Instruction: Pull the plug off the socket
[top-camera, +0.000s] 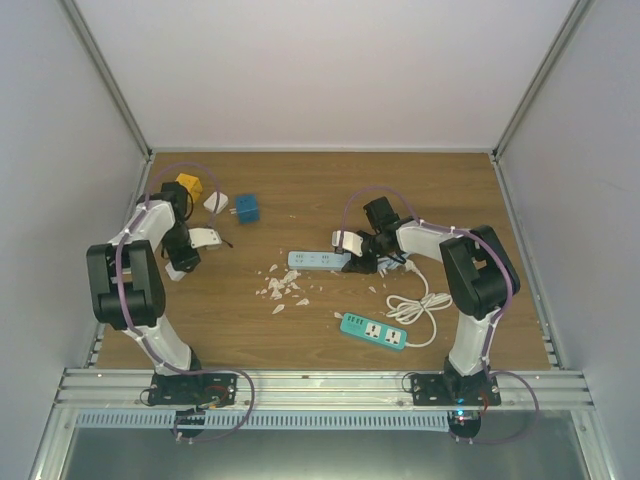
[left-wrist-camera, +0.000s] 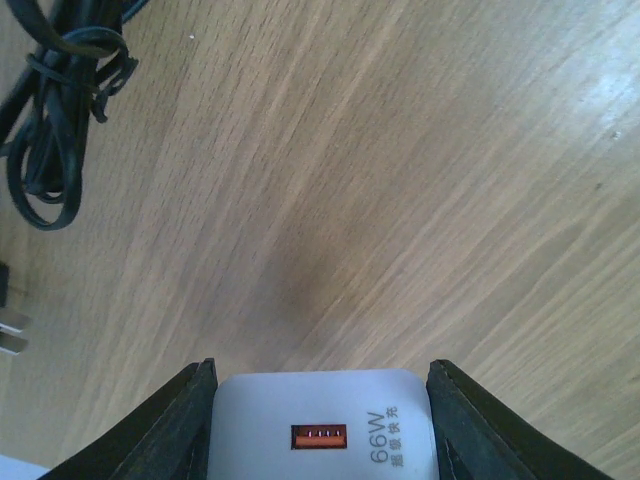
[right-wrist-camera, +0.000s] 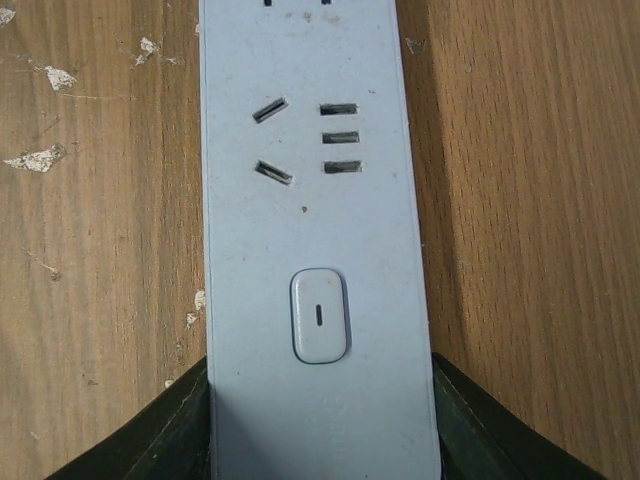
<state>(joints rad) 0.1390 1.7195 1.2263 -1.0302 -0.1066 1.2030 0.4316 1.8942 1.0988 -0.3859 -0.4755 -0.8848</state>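
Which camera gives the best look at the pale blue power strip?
The right wrist view: the power strip fills it, with its sockets and switch plain to see. The top view shows its length, but small and far off. The left wrist view does not show it.

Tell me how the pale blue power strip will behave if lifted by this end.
Probably stiff: the power strip is one straight, hard-looking shell, so it should not sag. Gripped at one end by the right gripper, its long free end may pivot downward. Its smooth sides could slip between the fingers.
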